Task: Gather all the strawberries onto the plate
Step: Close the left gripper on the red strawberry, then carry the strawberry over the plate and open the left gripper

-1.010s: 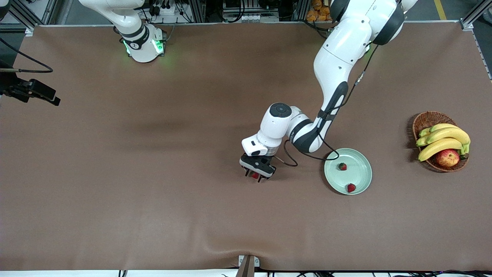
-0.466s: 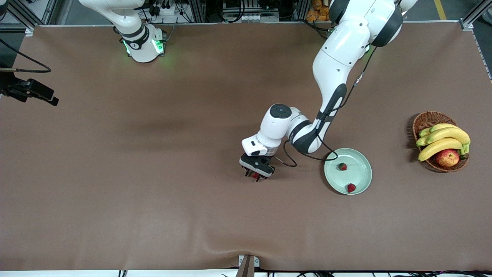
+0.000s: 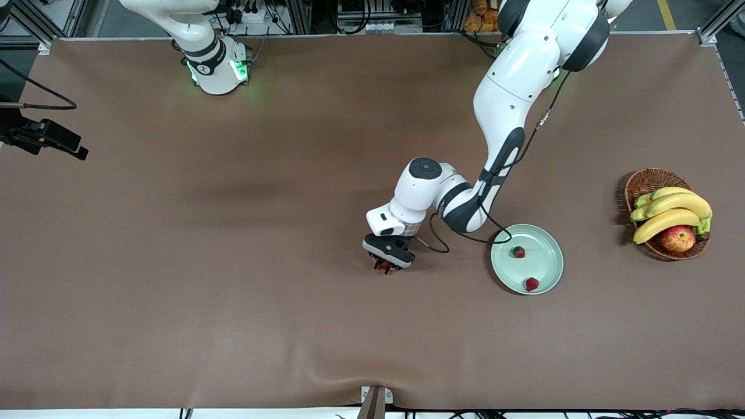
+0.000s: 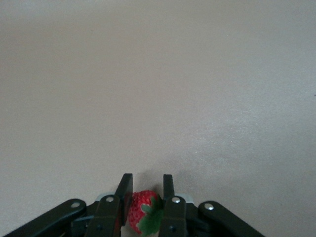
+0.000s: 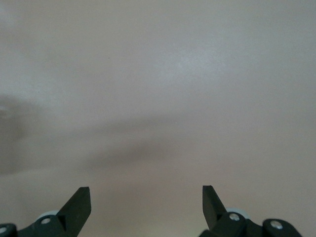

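Red and capped in green, the third strawberry (image 4: 143, 211) sits pinched between the two black fingers (image 4: 124, 190) of the left gripper (image 3: 386, 265), which is down at the brown table cover (image 3: 233, 262), clamped on the berry from both sides. In the left wrist view the fingers press against the berry's flanks, its leafy cap turned toward the camera.

Toward the left arm's end of the table from that gripper lies the pale mint-green plate (image 3: 547, 256), well apart from the held berry. Two strawberries are already on it: one (image 3: 518, 252) near the middle, the other (image 3: 531, 284) close to the rim on the side nearer the front camera.

Farther out the same way stands a brown wicker basket (image 3: 643, 181) holding bananas (image 3: 675, 210) and a red-yellow apple (image 3: 677, 238).

At the other end, the right arm waits. Its right gripper (image 5: 146, 197) hangs over bare table cover with its fingers spread wide and nothing between them.
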Motion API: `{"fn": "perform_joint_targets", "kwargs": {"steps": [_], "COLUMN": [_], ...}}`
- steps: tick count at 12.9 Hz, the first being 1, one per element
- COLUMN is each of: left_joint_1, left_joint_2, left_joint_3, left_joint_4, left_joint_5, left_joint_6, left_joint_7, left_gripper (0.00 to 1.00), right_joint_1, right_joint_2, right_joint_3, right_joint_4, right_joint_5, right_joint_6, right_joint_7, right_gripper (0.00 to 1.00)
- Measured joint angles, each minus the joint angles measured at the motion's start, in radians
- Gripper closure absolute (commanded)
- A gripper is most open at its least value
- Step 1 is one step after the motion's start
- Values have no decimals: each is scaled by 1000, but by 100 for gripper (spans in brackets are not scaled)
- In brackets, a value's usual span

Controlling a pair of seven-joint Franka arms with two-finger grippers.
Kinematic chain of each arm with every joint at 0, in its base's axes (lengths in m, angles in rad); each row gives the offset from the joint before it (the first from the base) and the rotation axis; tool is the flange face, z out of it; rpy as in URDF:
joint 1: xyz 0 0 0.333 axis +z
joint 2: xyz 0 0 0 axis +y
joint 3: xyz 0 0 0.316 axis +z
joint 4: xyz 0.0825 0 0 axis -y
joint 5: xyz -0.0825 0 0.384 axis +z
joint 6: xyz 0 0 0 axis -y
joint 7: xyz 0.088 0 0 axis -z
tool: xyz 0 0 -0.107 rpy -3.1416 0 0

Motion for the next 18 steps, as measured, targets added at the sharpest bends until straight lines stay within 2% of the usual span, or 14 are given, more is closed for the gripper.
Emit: {"fn": "perform_joint_targets", "kwargs": {"steps": [2,12,18], "left_joint_1": [2,41,108], "left_joint_2": [0,-3,-96], "left_joint_3": [0,1,-1], "left_joint_4": [0,2,-109], "left_joint_5": [0,1,8], "left_joint_6": [2,4,-33], "left_joint_7": [0,0,3], "left_gripper": [100,100,100], "right_joint_1": [0,0,0], "right_joint_2": [0,0,0], "right_joint_3": [0,0,0], "right_joint_4": [0,2,3], "right_joint_5": [0,0,0], "right_joint_6": [0,0,0], "right_joint_7": [0,1,1], "right_gripper": [0,0,0]}}
